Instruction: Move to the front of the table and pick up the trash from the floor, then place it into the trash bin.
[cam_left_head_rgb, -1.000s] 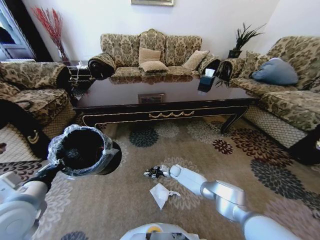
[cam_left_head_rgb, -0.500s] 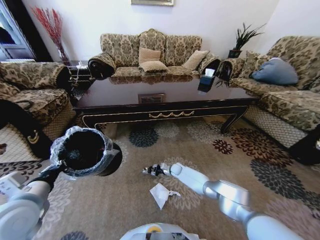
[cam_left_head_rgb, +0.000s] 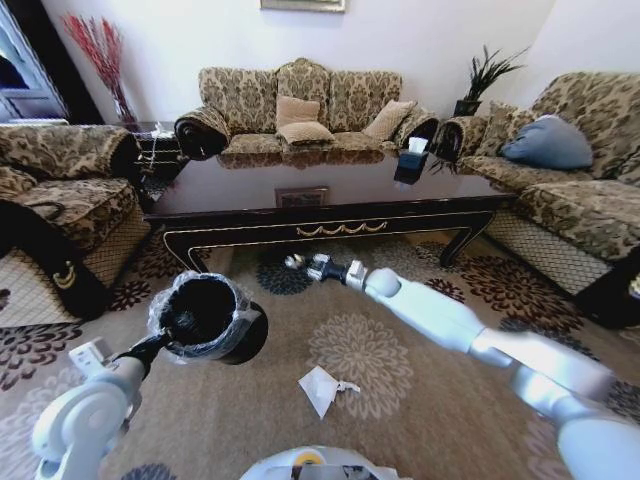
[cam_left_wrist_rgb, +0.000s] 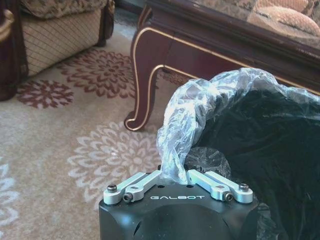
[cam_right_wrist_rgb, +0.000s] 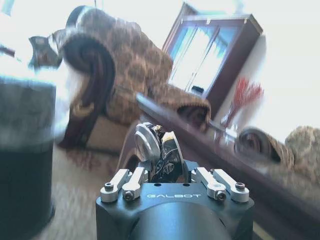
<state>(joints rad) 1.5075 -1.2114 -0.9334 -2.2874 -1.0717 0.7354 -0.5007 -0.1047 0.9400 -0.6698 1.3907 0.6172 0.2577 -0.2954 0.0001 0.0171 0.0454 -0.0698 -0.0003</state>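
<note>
Carrying step: the right gripper (cam_left_head_rgb: 305, 265), fingers clenched on a small silvery-dark piece (cam_right_wrist_rgb: 159, 150), hangs at frame centre before the desk (cam_left_head_rgb: 330, 190). The left gripper (cam_left_wrist_rgb: 176, 176) pinches the trash bin (cam_left_head_rgb: 210, 318) liner, lower left. Crumpled paper (cam_left_head_rgb: 322, 388) remains on open carpet; next, likely, a release over the bin's rim.

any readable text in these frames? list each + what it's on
"GALBOT" on the black housing of the left pincer, which is shut on the trash bin liner.
"GALBOT" on the black housing of the right pincer, shut on a silvery-dark piece of trash.
The wall picture's reflection in the table top: too small to read.
The framed picture on the wall: nothing legible.
</note>
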